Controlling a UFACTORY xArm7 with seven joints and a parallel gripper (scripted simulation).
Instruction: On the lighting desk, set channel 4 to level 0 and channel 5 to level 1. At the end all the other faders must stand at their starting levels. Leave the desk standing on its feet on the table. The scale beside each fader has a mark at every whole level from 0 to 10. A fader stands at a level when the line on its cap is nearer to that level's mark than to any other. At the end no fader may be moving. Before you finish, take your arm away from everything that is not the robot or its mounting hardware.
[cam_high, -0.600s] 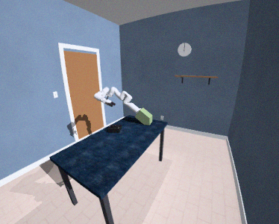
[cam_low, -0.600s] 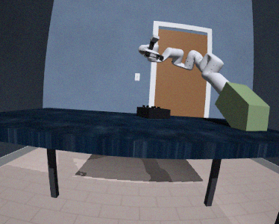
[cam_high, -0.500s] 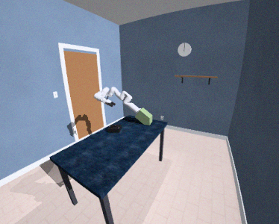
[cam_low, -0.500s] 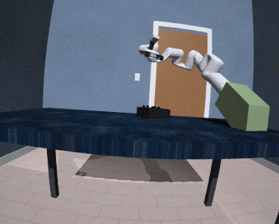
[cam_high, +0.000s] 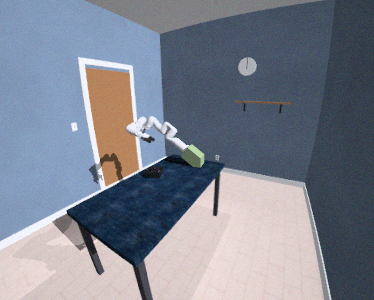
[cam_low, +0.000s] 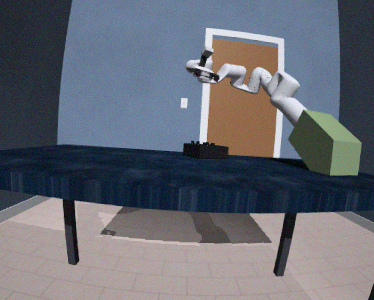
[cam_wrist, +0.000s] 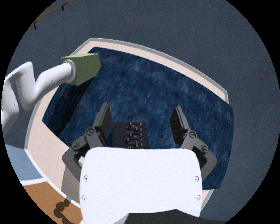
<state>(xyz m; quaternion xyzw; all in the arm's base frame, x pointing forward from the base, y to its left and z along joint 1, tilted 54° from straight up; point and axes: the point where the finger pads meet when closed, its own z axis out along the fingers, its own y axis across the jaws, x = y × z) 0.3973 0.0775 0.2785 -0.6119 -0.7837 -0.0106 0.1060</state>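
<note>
Open tool hangs above the lighting console

In the exterior view, from the left, a pale switch plate (cam_high: 74, 127) (cam_low: 184, 103) sits on the blue wall. Next comes the black lighting console (cam_high: 153, 172) (cam_low: 206, 151) (cam_wrist: 133, 135), resting on the dark blue desk (cam_high: 145, 205) (cam_low: 125, 172) (cam_wrist: 165, 90), with small knobs rising from its top. The fader levels are too small to read.

The tool (cam_high: 149, 139) (cam_low: 213, 77) (cam_wrist: 141, 111) is well above the console and apart from it. Its fingers stand wide open, with nothing between them; in the wrist view the console shows between the two fingers, nearer the left one in the picture.

Behind, an orange-brown door (cam_high: 111, 115) (cam_low: 242, 112) (cam_wrist: 37, 201) stands in a white frame. The white arm (cam_high: 171, 131) (cam_low: 286, 86) (cam_wrist: 47, 89) bends across it, reaching rightward down to a green block (cam_high: 193, 156) (cam_low: 332, 145) (cam_wrist: 86, 69) at the desk's right-hand part.
</note>
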